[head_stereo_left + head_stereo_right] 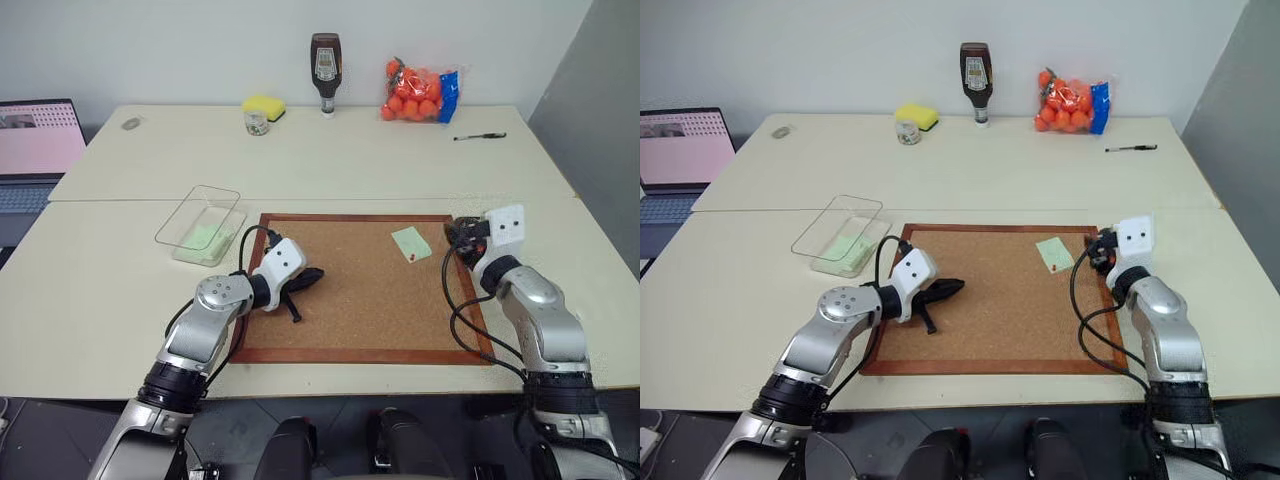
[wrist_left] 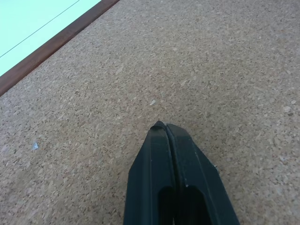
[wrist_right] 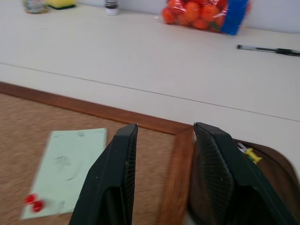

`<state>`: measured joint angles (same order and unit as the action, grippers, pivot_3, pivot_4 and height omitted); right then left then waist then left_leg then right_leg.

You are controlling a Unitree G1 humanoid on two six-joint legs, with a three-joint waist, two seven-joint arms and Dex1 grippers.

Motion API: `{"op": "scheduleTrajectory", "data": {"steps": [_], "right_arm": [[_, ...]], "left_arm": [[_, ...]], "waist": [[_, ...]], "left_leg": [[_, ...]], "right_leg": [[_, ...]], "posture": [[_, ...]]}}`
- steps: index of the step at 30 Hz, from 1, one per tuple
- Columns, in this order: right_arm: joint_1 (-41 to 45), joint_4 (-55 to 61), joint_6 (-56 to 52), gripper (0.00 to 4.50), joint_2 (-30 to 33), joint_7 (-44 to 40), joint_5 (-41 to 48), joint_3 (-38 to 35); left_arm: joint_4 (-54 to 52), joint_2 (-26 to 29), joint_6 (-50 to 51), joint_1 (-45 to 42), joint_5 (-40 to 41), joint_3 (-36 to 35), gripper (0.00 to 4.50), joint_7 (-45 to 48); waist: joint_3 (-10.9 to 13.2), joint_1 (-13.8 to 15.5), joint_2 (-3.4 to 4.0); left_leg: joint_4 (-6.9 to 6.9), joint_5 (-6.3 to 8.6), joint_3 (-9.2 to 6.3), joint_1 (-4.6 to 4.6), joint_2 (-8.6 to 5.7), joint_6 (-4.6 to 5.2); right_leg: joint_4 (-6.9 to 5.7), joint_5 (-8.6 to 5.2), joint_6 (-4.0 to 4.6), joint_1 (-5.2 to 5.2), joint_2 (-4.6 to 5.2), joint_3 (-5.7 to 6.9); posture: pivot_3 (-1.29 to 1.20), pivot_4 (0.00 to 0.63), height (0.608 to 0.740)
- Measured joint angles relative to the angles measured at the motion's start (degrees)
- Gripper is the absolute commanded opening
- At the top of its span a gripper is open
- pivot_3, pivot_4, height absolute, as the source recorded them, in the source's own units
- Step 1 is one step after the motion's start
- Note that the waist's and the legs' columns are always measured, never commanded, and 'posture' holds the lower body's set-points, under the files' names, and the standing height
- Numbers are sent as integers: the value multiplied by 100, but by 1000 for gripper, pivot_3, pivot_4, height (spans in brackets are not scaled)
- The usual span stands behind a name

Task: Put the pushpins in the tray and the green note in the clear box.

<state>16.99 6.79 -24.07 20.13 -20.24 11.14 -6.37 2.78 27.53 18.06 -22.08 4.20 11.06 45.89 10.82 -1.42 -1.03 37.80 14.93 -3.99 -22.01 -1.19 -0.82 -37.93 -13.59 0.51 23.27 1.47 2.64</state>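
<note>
The left gripper [image 1: 308,280], clenched on nothing, lies over bare cork at the corkboard's [image 1: 350,345] 9 o'clock. The right gripper [image 3: 161,140], parted and empty, straddles the frame's 2 o'clock corner; its wrist view shows the tray [image 3: 276,173] with a yellow pushpin [image 3: 251,153]. A green note [image 1: 411,243] stays pinned by a red pushpin [image 1: 411,257]; another slip [image 1: 205,237] lies in the clear box [image 1: 180,225] at 10 o'clock.

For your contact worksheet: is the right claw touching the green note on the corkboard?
Apart. In the right wrist view the open right claw holds nothing, and the green note lies flat on the corkboard.
</note>
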Motion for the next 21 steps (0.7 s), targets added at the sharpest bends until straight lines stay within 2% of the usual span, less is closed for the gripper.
{"op": "scheduleTrajectory", "data": {"steps": [5, 9, 14, 21], "right_arm": [[-594, 1298, -465, 2021, 214, -592, 501, 382], [-950, 1816, -852, 2021, 433, -850, 583, 910], [-861, 1729, -934, 2021, 349, -712, 435, 1131], [-392, 869, -613, 2021, 271, -442, 90, 1072]], "left_arm": [[4, 10, 2, -5, -5, -4, 0, -6], [9, 11, 0, -4, -6, -4, 0, -18], [13, 11, -12, -4, -9, -4, 0, -14], [27, 17, -75, -3, -9, -4, 0, -8]], "waist": [[0, 1, 0], [0, 0, -1], [1, 0, -1], [1, 11, -2]], "left_leg": [[0, 1, 3, 2, 3, -1], [0, 1, 4, 2, 3, -2], [0, 1, 6, 2, 3, -2], [-3, 2, 10, -1, 2, -4]], "right_leg": [[1, 0, -1, 2, -1, -6], [3, 2, -4, 2, 0, -6], [4, 3, -6, 2, -1, -9], [14, 4, -7, 4, -1, -12]], "posture": [[0, 150, 740], [0, 150, 740], [0, 150, 740], [0, 150, 740]]}}
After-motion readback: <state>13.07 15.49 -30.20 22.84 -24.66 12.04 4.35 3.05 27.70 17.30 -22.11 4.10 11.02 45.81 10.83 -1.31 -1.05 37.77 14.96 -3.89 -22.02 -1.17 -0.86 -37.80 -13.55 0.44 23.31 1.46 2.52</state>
